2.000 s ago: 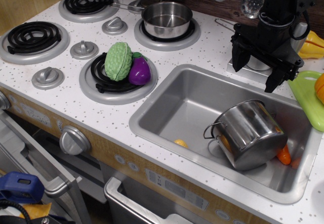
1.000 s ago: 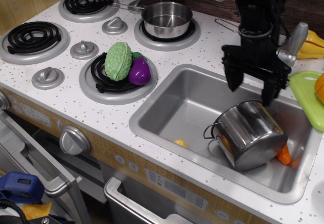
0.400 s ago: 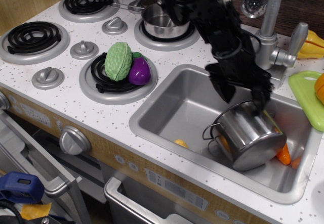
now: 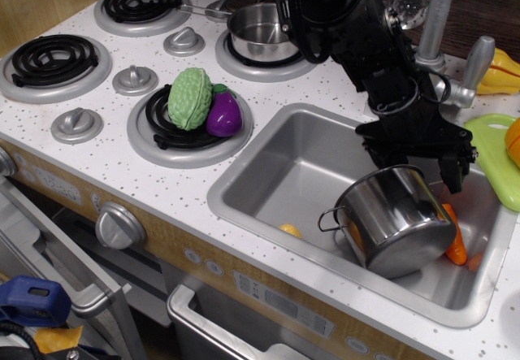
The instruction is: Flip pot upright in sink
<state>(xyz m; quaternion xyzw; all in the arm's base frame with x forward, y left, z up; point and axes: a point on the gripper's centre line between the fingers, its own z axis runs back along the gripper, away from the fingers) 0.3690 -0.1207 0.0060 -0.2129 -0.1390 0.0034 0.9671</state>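
Observation:
The shiny steel pot (image 4: 402,218) lies tilted on its side in the right half of the grey sink (image 4: 284,173). One wire loop handle points left. My black gripper (image 4: 418,169) hangs just over the pot's far upper edge. Its fingers are spread, and the right finger (image 4: 452,169) is down beside the pot's far right side. The left finger's tip is partly hidden behind the pot. The jaws stand wide apart and are not closed on anything that I can see.
An orange carrot (image 4: 455,246) lies to the right of the pot and a yellow piece (image 4: 290,230) at the sink's front. The faucet (image 4: 435,27) stands behind. A green board (image 4: 496,153) is at the right. A saucepan (image 4: 260,31), a green vegetable (image 4: 189,97) and an eggplant (image 4: 224,114) sit on burners.
The arm swung in from behind the sink and lowered the gripper to the pot's far edge. The pot has shifted slightly left and turned a little.

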